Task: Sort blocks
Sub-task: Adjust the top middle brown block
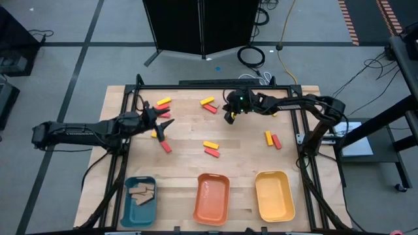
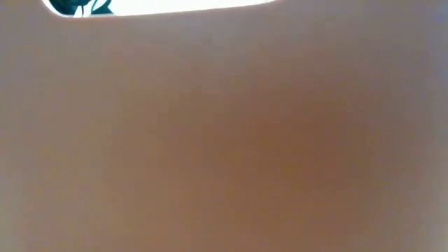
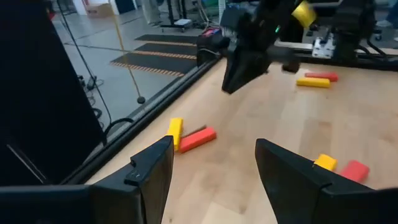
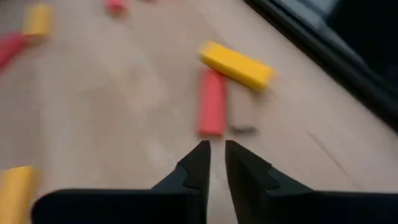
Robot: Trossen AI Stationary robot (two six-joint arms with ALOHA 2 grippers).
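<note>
We are in a robotics lab: wooden table (image 1: 215, 134) inside a black metal frame (image 1: 196, 83), grey floor with striped hazard tape (image 1: 349, 23), loose cables (image 1: 251, 55), dark cabinet (image 1: 199, 26) behind.
</note>
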